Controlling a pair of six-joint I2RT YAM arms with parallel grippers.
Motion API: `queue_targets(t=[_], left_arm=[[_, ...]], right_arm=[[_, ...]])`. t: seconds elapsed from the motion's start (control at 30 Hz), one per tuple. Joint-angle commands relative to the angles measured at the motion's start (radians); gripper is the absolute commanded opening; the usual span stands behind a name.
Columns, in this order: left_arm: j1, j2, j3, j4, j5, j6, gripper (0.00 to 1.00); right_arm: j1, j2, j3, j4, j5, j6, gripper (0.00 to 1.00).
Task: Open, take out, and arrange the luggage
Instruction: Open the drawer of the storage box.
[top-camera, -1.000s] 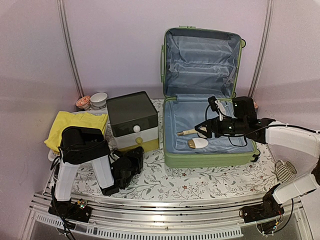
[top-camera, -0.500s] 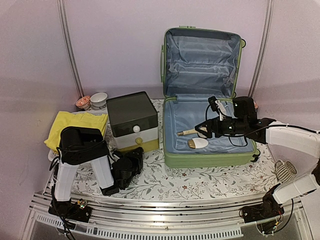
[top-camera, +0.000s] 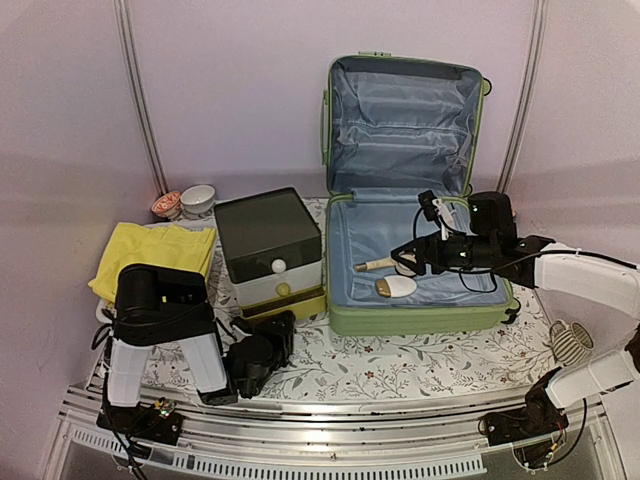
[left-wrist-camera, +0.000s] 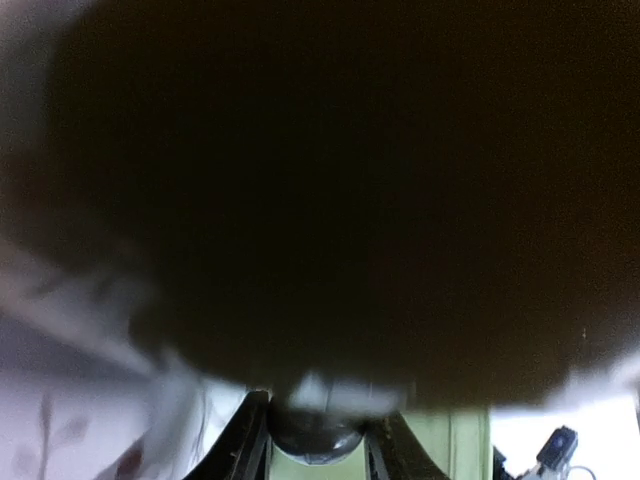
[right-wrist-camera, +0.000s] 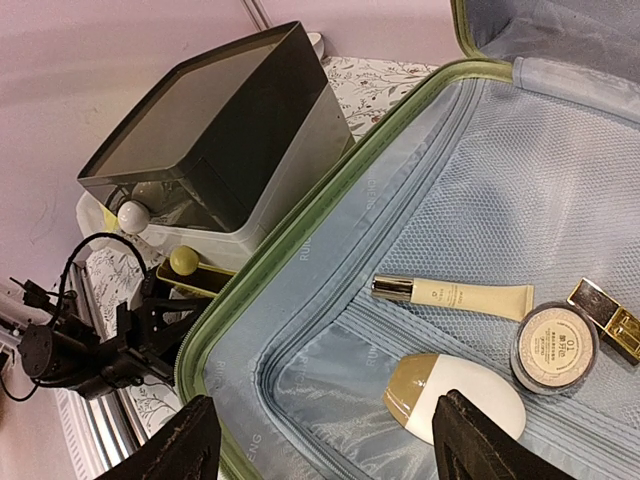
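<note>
The light-green luggage (top-camera: 420, 320) lies open, its lid upright against the wall, and shows pale blue lining in the right wrist view (right-wrist-camera: 300, 340). Inside lie a cream tube (right-wrist-camera: 455, 296), a white-and-tan oval case (right-wrist-camera: 455, 395), a round compact (right-wrist-camera: 555, 345) and a gold box (right-wrist-camera: 605, 315). My right gripper (top-camera: 408, 262) is open and empty, hovering over these items (right-wrist-camera: 330, 455). My left gripper (top-camera: 282, 318) is low on the table, left of the luggage. It is closed round the dark knob on the yellow drawer of the dark-lidded box (top-camera: 268, 235).
The box's yellow bottom drawer (top-camera: 290, 303) stands pulled out, with a white knob (top-camera: 278, 266) above it. A yellow cloth (top-camera: 150, 255) and small bowls (top-camera: 190, 200) sit at the back left. A white mesh basket (top-camera: 570, 340) is at the right edge.
My left arm has drawn back toward the near edge. The yellow drawer has slid out and the box has shifted slightly. The right arm has barely moved.
</note>
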Motion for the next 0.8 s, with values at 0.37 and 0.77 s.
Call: queue_targets(t=[0.37,0.77], left_arm=[[-0.154,-0.080,-0.053,-0.224,-0.075,-0.160,0.38],[-0.177,-0.249,-0.162,-0.350,-0.105,-0.144,0.50]], right_arm=[[-0.007,-0.008,-0.011,0.015,-0.035,0.015,0.74],[-0.007,0.041,0.003,0.020,-0.067,0.021,0.74]])
